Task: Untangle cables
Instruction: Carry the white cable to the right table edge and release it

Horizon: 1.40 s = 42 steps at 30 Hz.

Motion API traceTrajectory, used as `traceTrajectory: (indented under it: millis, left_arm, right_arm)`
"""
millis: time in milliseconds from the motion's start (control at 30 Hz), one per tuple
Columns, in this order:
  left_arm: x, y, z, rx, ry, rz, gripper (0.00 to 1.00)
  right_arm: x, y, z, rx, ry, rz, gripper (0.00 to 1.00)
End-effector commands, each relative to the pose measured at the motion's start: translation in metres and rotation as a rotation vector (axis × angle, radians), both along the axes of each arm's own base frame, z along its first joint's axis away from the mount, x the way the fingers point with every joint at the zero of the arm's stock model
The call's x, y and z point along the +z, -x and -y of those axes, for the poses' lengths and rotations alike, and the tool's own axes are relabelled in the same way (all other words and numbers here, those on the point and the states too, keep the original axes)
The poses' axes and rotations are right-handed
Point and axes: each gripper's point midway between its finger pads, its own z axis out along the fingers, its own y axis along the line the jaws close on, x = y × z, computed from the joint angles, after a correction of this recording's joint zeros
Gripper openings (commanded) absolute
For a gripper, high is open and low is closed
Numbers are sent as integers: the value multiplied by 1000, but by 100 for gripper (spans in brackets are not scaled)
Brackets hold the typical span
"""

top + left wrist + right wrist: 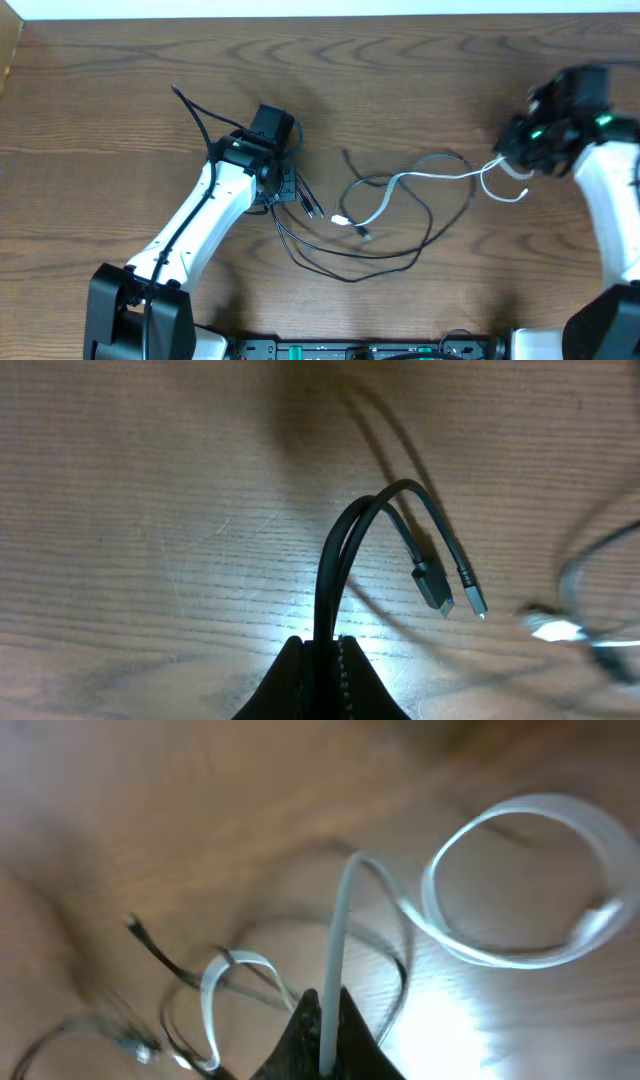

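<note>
**Both ends gripped, the middle still tangled**

The white cable [430,175] runs across the middle of the table [100,80], from the right gripper [505,160] leftward in a wavy line to its plug, which lies on the wood near the centre. Along the way it crosses the black cables [345,278], whose wide loops spread under and around it. Where white and black overlap, the overhead view does not show which lies on top. A spare curl of white lies just beside the right gripper.

The right gripper [322,1010] is closed on the white cable [335,950], which rises straight out from between its fingers. The left gripper [322,645] is closed on 2 black strands [335,560], which arch up side by side and drop to 2 plugs [435,585] hanging close together above the wood. In the overhead view the left gripper [285,190] sits at the left edge of the tangle. The black line at the upper left is the arm's own cable. Whether there are 2 black cables or more, I cannot tell.

As a judgement, the task is partly set up and not done. Each colour is held on its own side, with the 2 grippers well apart, so a separating pull is ready. What is left is the main part: white and black still cross in several places at the centre, and the black loops are not yet laid out apart from each other.
</note>
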Motion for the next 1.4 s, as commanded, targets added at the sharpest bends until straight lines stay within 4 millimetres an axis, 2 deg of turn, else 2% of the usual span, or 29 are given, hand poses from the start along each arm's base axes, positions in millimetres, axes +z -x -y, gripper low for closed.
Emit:
traceTrajectory:
  millis: [0,267,367,467,567,667,833,900,1067,1233,1367]
  left_arm:
    - [-4,1,-3,20,-7,-12,8]
    - [-4,1,-3,20,-7,-10,8]
    - [-3,0,-2,20,-5,-6,7]
    - [-3,0,-2,20,-5,-6,8]
    - [-4,0,-2,20,-6,-7,7]
    - [-4,0,-2,20,-5,-7,8]
    - [-4,0,-2,20,-5,-7,7]
    - [-4,0,-2,20,-5,-7,8]
    - [-4,1,-3,20,-6,-10,8]
    - [-4,1,-3,20,-6,-10,8]
    - [-4,1,-3,20,-6,-10,8]
  right_arm:
    - [53,-14,45,-56,99,117,1]
    - [158,-13,137,-304,166,330,1]
    - [193,-9,158,-388,163,416,1]
    - [226,-9,168,-414,160,514,1]
    - [233,-9,170,-422,166,534,1]
    - [230,-8,170,-421,161,524,1]
    - [240,-17,153,-294,130,588,1]
    - [245,-21,152,-276,136,616,1]
    - [247,-19,173,-351,232,612,1]
    - [239,-14,196,-435,324,563,1]
    - [227,-18,207,-444,360,523,1]
